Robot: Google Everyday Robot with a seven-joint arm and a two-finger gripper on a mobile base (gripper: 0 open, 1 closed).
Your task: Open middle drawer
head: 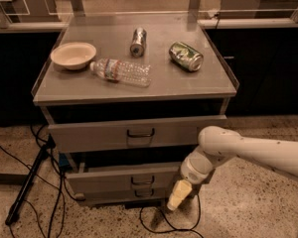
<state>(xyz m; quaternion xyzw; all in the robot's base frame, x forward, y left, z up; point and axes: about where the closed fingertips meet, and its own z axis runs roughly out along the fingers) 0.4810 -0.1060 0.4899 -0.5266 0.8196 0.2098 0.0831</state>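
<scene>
The grey cabinet has three drawers. The top drawer (139,133) is pulled out a little. Below it the middle drawer (104,178) has a low wide grey front with a small dark loop handle (141,181), and it stands slightly out from the cabinet. The bottom drawer (114,194) sits just under it. My gripper (178,195), cream-coloured at the end of the white arm (238,150), points down and left. It hangs near the floor in front of the right part of the middle and bottom drawer fronts, away from the handle.
On the cabinet top (208,86) lie a beige bowl (73,54), a plastic water bottle (121,72), a silver can (138,41) and a green can (186,56). Cables (159,222) run on the floor. A black stand leg (27,185) leans at the left.
</scene>
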